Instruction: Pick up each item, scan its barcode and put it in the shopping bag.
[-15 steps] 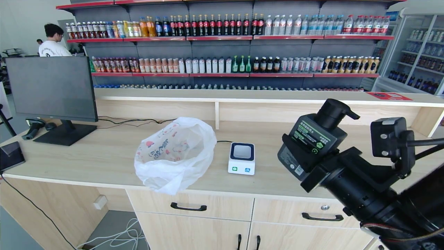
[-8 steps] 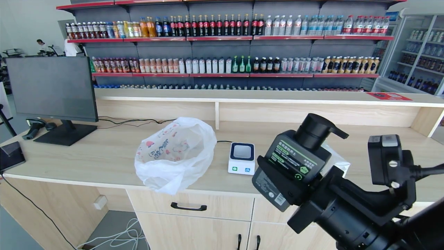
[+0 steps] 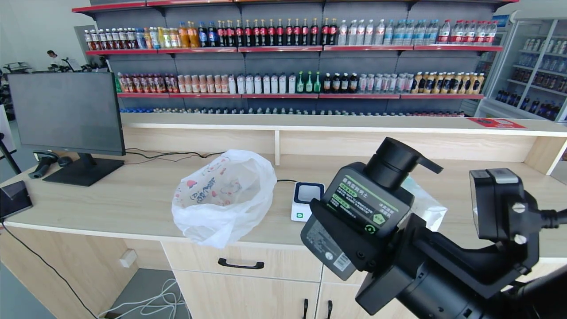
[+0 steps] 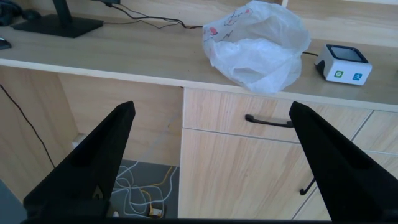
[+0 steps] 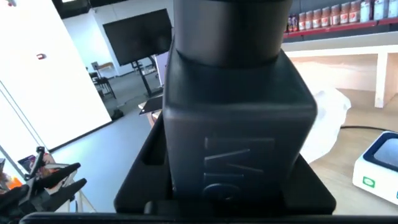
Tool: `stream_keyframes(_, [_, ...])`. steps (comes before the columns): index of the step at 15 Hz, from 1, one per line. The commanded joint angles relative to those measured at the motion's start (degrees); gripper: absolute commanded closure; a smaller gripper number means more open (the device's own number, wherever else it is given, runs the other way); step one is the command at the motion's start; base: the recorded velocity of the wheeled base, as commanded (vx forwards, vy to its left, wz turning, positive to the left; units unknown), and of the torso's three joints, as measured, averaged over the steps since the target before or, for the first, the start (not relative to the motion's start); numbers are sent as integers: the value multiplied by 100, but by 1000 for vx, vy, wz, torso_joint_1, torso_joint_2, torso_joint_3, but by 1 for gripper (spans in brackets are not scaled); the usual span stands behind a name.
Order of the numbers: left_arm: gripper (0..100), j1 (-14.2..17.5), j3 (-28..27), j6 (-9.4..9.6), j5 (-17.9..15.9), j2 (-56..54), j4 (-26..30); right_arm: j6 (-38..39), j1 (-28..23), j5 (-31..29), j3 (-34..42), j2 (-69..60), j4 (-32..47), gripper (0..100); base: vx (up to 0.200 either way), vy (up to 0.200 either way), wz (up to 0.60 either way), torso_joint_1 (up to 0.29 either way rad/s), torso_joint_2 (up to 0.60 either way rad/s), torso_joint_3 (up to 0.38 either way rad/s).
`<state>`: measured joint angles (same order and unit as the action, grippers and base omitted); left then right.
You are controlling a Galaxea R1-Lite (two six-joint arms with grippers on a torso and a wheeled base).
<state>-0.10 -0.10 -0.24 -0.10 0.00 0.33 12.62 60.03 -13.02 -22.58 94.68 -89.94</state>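
Note:
A black pump bottle [image 3: 370,199] with a green-and-white label hangs tilted over the counter's front right, and my right gripper [image 3: 354,226] is shut on its body. A barcode sticker [image 3: 330,248] shows on its lower side. The bottle covers the right part of the white barcode scanner [image 3: 304,198]. To the scanner's left, the white shopping bag [image 3: 221,195] lies open on the counter. In the right wrist view the bottle [image 5: 236,118] looms close, with the scanner [image 5: 379,165] beyond. My left gripper [image 4: 211,162] hangs open before the cabinet front, below the bag [image 4: 258,43].
A monitor [image 3: 66,115] and a handheld scanner [image 3: 42,164] stand at the counter's far left. A white packet [image 3: 426,206] lies behind the bottle. The counter's raised back ledge [image 3: 310,126] runs along the far side. Drawer handles [image 4: 268,121] face the left gripper.
My right gripper has carried the bottle left, from the counter's right side to just in front of the scanner, hiding part of it. The bag and scanner have not moved.

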Motion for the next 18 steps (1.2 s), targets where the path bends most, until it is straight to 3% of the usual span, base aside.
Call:
stream_keyframes(1, [0,1,1,-2,1,0,2,153,97,1,-27,-38,-6,100,0,0,0,0,0,0])
stream_keyframes(6, [0,1,1,-2,1,0,2,241,185,1,8,-143,-6,100,0,0,0,0,0,0])
stream_keyframes(10, [0,1,1,-2,1,0,2,514,624,-8,25,-337,-6,100,0,0,0,0,0,0])
stream_keyframes(18, [0,1,1,-2,1,0,2,1208,695,-16,-54,-591,-6,100,0,0,0,0,0,0])
